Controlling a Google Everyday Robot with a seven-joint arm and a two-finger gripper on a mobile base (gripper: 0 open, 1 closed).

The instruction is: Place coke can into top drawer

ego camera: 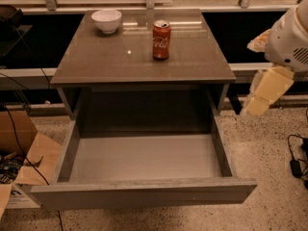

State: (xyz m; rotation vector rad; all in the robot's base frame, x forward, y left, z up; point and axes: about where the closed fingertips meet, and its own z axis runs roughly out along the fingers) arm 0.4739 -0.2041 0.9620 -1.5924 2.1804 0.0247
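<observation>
The coke can, red with white lettering and a silver top, stands upright on the cabinet top, right of centre towards the front. The top drawer is pulled wide open below it, and its pale grey floor is bare. My gripper hangs off to the right of the cabinet, beyond its right edge, well above the height of the cabinet top. It is well clear of the can and holds nothing that I can see.
A white bowl sits at the back left of the cabinet top. An open cardboard box and cables lie on the floor to the left. A cable and plug lie on the floor to the right.
</observation>
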